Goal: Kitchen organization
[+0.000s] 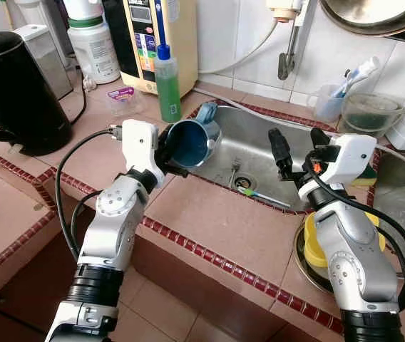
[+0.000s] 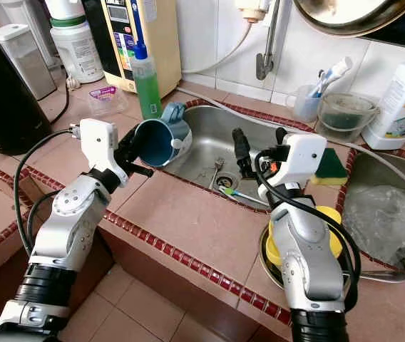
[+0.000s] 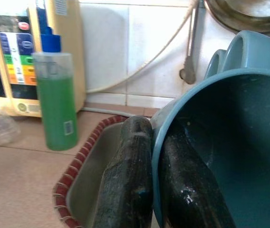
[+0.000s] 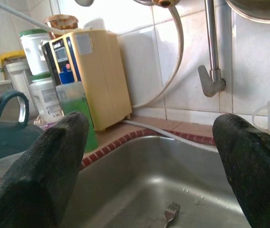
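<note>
Two grippers are at work over a tiled kitchen bench [image 1: 209, 221] with a steel sink [image 1: 252, 153] set into it. Left gripper [image 1: 168, 153]: closed on the rim of a blue mug [image 1: 190, 141], one black finger inside the wall and one outside, as the left wrist view shows. The mug is held on its side at the sink's left edge, mouth facing the robot, handle pointing up and toward the back wall. Right gripper [image 1: 299, 146]: fingers spread wide apart and holding nothing, poised above the right half of the sink, pointing toward the back wall.

Inside the sink, a fork [image 4: 171, 212] lies near the drain [image 1: 244, 182], and a toothbrush-like stick with a green end [image 1: 263, 196] rests on the basin floor by the front edge. A green and yellow sponge [image 2: 329, 168] sits on the sink's right edge, beside the right wrist.

Along the back of the bench, left of the sink, stand a bottle of green liquid [image 1: 166, 84] with a blue cap, a cream-coloured appliance [image 1: 152, 39] against the wall, and a white jar [image 1: 92, 43]. A black kettle [image 1: 13, 89] occupies the left end. At the back right corner of the sink are a clear cup holding toothbrushes [image 1: 331, 98] and a glass bowl [image 1: 370, 112]. A yellow object [image 1: 315, 246] lies on the front bench, partly hidden beneath the right arm.
</note>
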